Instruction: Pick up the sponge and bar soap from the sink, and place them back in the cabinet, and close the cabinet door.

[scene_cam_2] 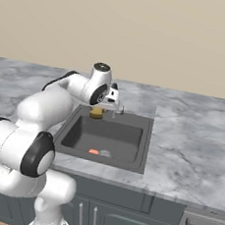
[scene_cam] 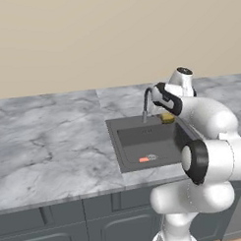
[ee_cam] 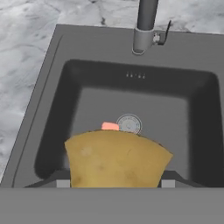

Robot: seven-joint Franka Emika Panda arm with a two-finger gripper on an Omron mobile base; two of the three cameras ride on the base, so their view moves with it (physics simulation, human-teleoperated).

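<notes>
Sponge [ee_cam: 116,159], chunky mustard block, clamped in end effector [ee_cam: 116,183].

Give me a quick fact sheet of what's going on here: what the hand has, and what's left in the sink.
hand: shut on the sponge, raised above the sink
sponge: yellow-brown block, lifted clear of the basin floor
bar soap: pink-red, lying flat on the basin floor beside the drain
faucet: at the sink's back edge
counter: grey marble around the sink
</notes>
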